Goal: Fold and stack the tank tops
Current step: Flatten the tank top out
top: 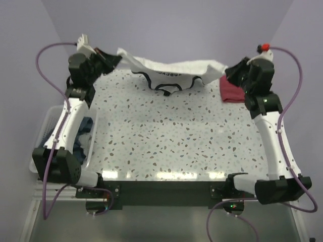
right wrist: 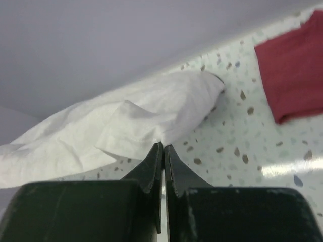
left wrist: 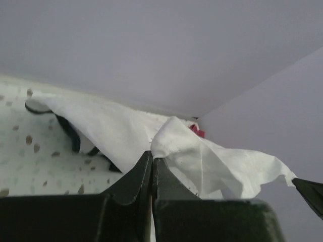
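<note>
White cloth tank top with navy trim (top: 171, 70), top view: I see it draped along far edge of speckled table (top: 166, 141), between left gripper (top: 115, 57) and right gripper (top: 228, 72). Plain dark red tank top (top: 233, 91) lies flat by right gripper.
Left wrist: jaws clenched on white tank top.
Right wrist: jaws pinched on its other end, dark red tank top just beyond.

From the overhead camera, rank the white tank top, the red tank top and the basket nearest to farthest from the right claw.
1. The white tank top, along the far edge: its right end is pinched in the right claw.
2. The red tank top, far right corner, just beside the claw.
3. The basket, at the far left, farthest away.
</note>
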{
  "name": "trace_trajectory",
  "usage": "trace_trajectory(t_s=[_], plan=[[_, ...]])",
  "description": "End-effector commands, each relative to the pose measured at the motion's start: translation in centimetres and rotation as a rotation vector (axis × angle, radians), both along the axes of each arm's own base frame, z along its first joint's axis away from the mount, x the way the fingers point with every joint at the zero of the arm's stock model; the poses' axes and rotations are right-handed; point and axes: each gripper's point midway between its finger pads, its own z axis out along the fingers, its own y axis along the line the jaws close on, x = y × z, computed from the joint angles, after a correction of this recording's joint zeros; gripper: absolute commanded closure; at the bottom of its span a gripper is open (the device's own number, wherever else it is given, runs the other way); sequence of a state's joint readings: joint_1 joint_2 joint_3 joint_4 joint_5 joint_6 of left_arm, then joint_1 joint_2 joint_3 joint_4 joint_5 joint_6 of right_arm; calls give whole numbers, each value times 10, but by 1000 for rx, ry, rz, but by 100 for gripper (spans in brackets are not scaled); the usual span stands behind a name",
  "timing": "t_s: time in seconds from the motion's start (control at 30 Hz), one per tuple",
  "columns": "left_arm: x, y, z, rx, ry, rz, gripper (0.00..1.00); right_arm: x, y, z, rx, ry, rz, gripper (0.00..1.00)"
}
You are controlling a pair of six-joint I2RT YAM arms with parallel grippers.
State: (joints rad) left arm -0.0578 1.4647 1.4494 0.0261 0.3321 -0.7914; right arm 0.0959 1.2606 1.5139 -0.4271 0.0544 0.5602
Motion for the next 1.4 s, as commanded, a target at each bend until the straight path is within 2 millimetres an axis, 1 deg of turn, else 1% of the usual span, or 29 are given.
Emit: trace_trajectory(t_s=[0.0,0.03,0.07,0.1,0.13,0.17,0.2,0.23,0.27,0.3,0.33,0.37,0.4,0.43,0.47,0.5,0.53,0.57,0.6,0.63,0.7,0.73,0.8,0.83,0.97,1.07,1.23,1.27,1.37], plan=[[-41,-1,-113,-56,227,-3,100,-36,6,-114,59,221,18,100],[-56,0,-135,-57,269,5,100,-49,4,-136,55,265,14,100],[-85,2,-172,-55,346,20,100,-64,2,-158,57,313,6,100],[-101,3,-197,-43,408,31,100,-89,0,-205,55,426,-2,100],[-113,6,-214,-27,440,53,100,-104,2,-210,75,418,5,100],[-140,7,-246,-11,516,57,100,-114,1,-223,81,441,-1,100],[-153,7,-262,1,554,57,100,-132,2,-254,90,520,2,100],[-162,8,-276,16,578,62,100,-139,6,-262,119,537,13,100],[-178,7,-300,33,634,58,99,-144,12,-273,140,568,36,100],[-185,6,-311,45,661,53,95,-151,13,-288,142,609,40,100],[-192,4,-321,60,685,34,86,-154,13,-298,138,649,44,100],[-199,4,-334,71,722,31,82,-157,13,-304,131,674,45,100],[-203,5,-338,83,739,30,76,-160,13,-311,122,695,50,100],[-205,7,-341,99,742,36,65,-162,12,-313,118,702,49,100],[-206,9,-337,105,726,45,60,-163,12,-316,114,708,52,100],[-210,12,-337,118,737,51,56,-164,11,-317,111,711,50,100],[-206,16,-329,136,712,73,49,-164,11,-317,111,712,50,100],[-207,19,-326,148,713,82,47,-165,11,-318,107,717,50,100],[-214,22,-328,166,750,91,46,-166,10,-319,101,719,52,100],[-211,24,-320,176,735,100,43,-167,10,-320,100,723,49,100],[-218,27,-322,191,778,114,42,-168,9,-323,91,732,49,100],[-218,28,-319,194,779,122,42,-169,9,-323,89,733,48,100],[-225,31,-323,206,823,134,41,-170,7,-325,84,737,45,100],[-227,30,-327,207,843,134,41,-169,7,-324,83,732,41,100],[-251,28,-349,206,962,164,43,-170,7,-329,78,739,43,100],[-263,28,-358,224,1030,188,44,-171,7,-332,80,747,46,100],[-267,38,-354,293,1057,254,46,-174,6,-337,74,759,42,100],[-271,40,-356,308,1077,259,46,-176,6,-338,71,766,46,100],[-275,38,-359,332,1088,230,46,-178,5,-340,66,776,41,100]])
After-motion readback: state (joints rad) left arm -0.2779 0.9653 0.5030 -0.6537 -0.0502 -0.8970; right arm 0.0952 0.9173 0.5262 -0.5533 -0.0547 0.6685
